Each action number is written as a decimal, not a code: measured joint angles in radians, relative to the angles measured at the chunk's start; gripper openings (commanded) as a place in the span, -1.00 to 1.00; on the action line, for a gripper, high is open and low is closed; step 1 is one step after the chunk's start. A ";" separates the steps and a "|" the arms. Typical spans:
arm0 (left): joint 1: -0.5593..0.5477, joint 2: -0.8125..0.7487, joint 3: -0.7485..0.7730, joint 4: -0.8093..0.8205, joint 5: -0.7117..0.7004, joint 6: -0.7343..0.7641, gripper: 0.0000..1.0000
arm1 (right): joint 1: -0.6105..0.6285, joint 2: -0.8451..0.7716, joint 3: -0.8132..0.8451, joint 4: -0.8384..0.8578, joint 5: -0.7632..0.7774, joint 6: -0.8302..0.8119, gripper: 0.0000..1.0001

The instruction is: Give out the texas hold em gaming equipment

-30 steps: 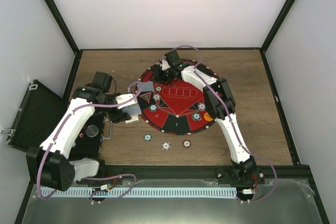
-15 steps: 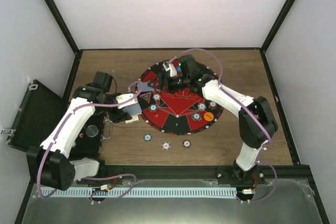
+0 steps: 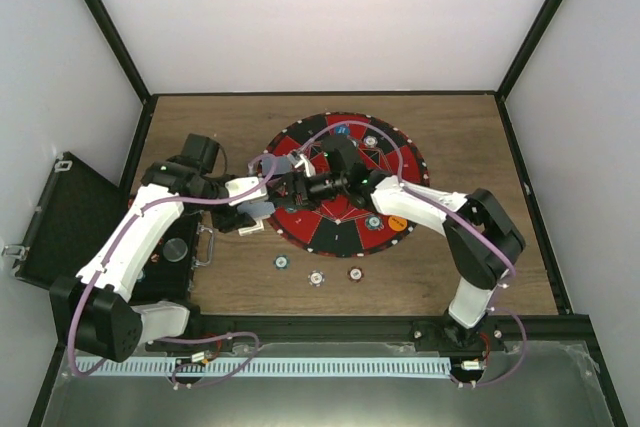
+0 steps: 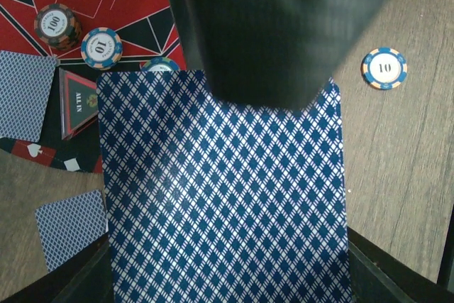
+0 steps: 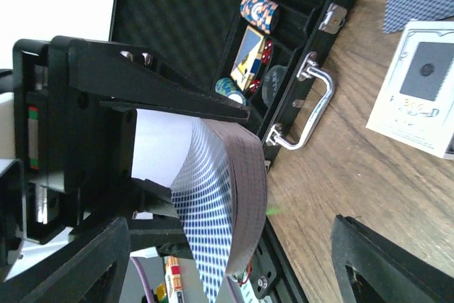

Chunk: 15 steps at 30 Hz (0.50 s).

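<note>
Dealing cards looks like the step in hand. The left tool [image 3: 250,212] is clenched on the deck [image 4: 227,196], holding it edge-out just off the left rim of the round mat [image 3: 330,239]. The right tool [image 3: 292,185] faces the deck with its fingers spread wide and nothing in them.

Next move, my read: the right tool closes in, pinches only the top card and slides it off. The risk is taking two, since the cards are thin and slick and the stack bows slightly in the clamp.

Two dealt cards [image 4: 25,104] lie face down near the mat's edge. Striped-edge chips [image 4: 101,47] sit on the mat and more lie on the table [image 3: 450,267] in front of it. An orange marker disc [image 3: 397,222] is on the mat's right side.

Materials:
- Deck: glossy, with blue diamond-lattice backs and rounded corners.
- Mat: flat, with red and black printed panels.
- Chips: small hard rounds, numbered.
- Table: wood-grain.
- Case [image 5: 213,19]: black, foam-lined, with a shiny metal handle [image 5: 312,104]. It is open at the left with chips left inside.
</note>
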<state>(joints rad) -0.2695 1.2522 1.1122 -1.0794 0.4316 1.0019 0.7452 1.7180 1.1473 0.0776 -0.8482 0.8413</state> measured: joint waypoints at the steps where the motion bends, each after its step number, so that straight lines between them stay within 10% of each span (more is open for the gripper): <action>1: -0.003 0.000 0.001 0.000 0.000 0.000 -0.92 | 0.008 0.013 0.006 0.016 -0.008 0.006 0.55; 15: -0.029 0.006 0.022 0.000 0.000 0.000 -0.92 | 0.050 0.159 0.087 0.064 -0.076 0.039 0.38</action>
<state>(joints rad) -0.2985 1.2583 1.1343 -1.0794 0.4320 1.0016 0.7956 1.8774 1.2346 0.1421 -0.9241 0.8806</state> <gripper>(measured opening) 0.661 0.719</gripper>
